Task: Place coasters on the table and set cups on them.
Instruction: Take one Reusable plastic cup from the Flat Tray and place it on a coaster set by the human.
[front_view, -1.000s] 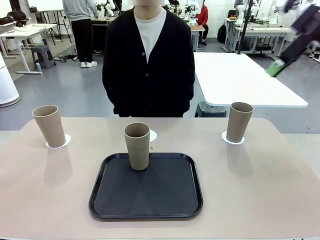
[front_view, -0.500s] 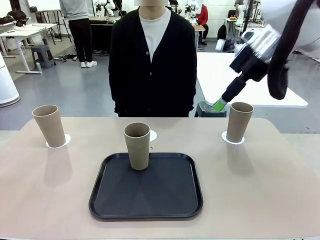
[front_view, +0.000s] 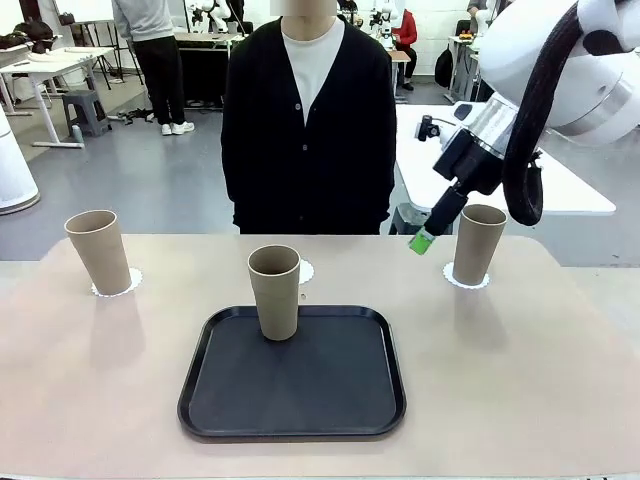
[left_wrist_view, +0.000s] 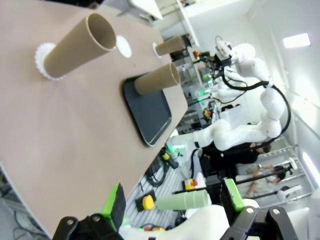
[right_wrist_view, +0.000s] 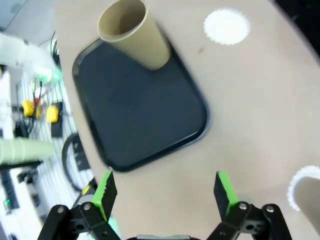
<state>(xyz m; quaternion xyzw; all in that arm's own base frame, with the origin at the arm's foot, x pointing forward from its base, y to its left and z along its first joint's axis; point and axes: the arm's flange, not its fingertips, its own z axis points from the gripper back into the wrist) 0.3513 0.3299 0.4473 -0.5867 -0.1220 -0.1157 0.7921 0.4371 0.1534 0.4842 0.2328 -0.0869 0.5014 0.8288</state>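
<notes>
The left cup (front_view: 99, 250) and right cup (front_view: 477, 243) are set on coasters (front_view: 450, 275) on the table (front_view: 520, 360); the middle cup (front_view: 275, 292) is stood on the tray (front_view: 300, 390). The right gripper (front_view: 423, 242) and left gripper (left_wrist_view: 174, 200) are held spread, empty.

This is looking like a robotics lab in an open hall. A white robot arm (front_view: 560, 60) is hanging above the far right corner of the table (front_view: 560, 400), and a person in a dark cardigan (front_view: 305, 120) is standing at its far side. Beyond the table, a bare grey floor (front_view: 120, 190) is running back to white workbenches (front_view: 50, 65), a stool (front_view: 85, 110) and another person (front_view: 150, 40) standing there. A plain white table (front_view: 575, 198) is sitting just behind the table's right end.
</notes>
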